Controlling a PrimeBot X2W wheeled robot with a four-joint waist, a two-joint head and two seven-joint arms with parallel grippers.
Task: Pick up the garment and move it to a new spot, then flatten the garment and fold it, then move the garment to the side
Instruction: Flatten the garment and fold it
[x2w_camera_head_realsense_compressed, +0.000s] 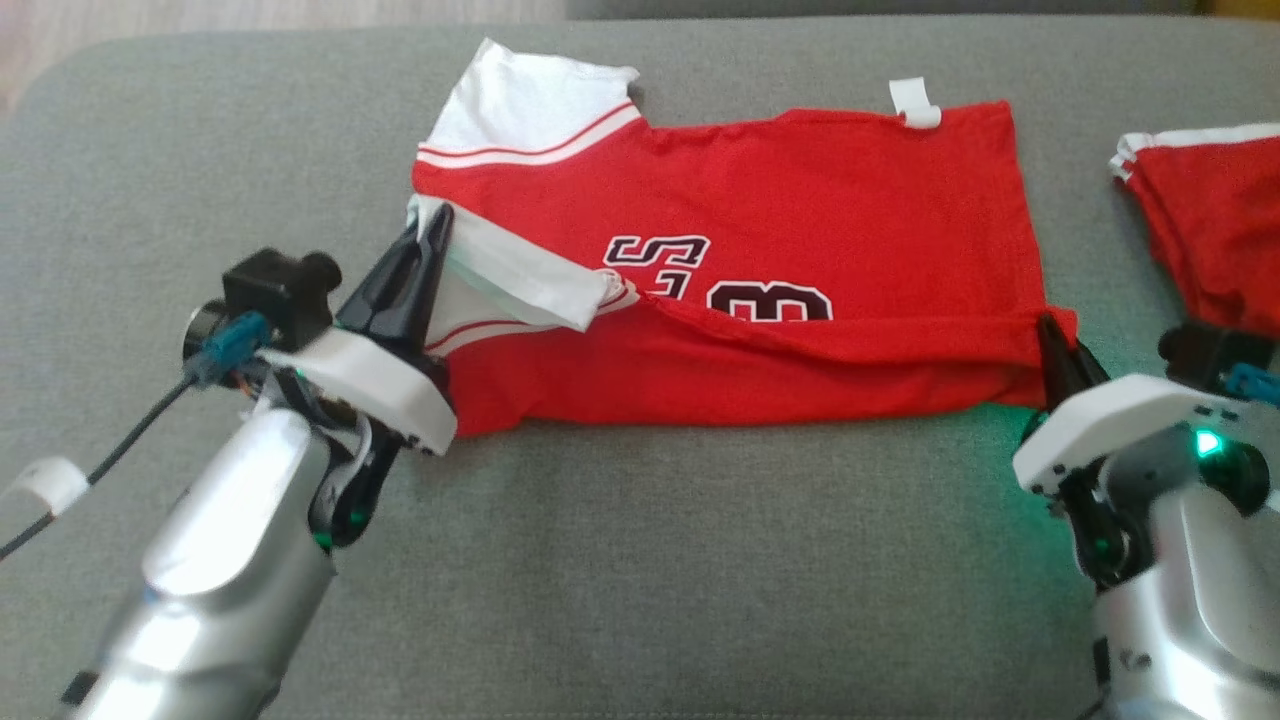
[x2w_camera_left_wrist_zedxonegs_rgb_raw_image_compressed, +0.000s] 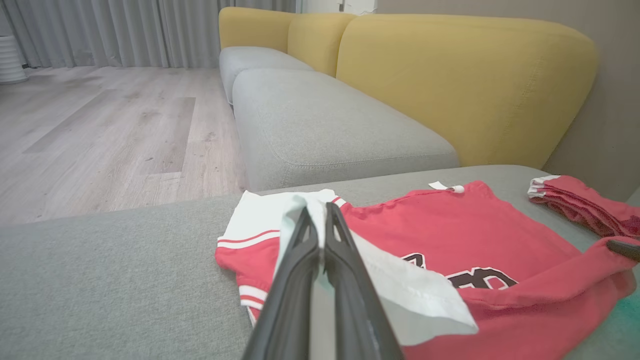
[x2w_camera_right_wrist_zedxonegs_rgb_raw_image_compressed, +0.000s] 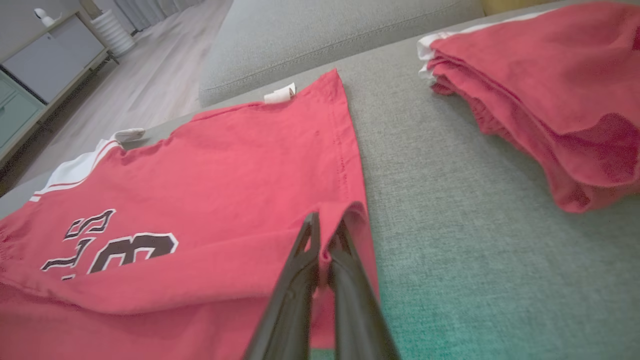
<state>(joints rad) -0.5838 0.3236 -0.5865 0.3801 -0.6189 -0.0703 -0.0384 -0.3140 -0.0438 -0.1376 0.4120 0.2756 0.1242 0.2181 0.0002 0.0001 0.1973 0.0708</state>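
Garment (x2w_camera_head_realsense_compressed: 800, 200) lies on the grey cushion (x2w_camera_head_realsense_compressed: 640, 560), long axis left to right. Left gripper (x2w_camera_head_realsense_compressed: 435, 228) pinches its near sleeve, right gripper (x2w_camera_head_realsense_compressed: 1050, 335) clamps its near hem corner, and the far edge lies straight ahead of both.

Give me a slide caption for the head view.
Left gripper and right gripper pinch near corners of a red jersey, mid-fold, on a grey sofa cushion.

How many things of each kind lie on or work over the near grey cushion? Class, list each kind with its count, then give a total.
red jersey, spread out and partly folded: 1
folded red pile, off to one side: 1 (the number of garments in it cannot be told)
grippers: 2, the left gripper and the right gripper, each shut on the red jersey
Total: 4
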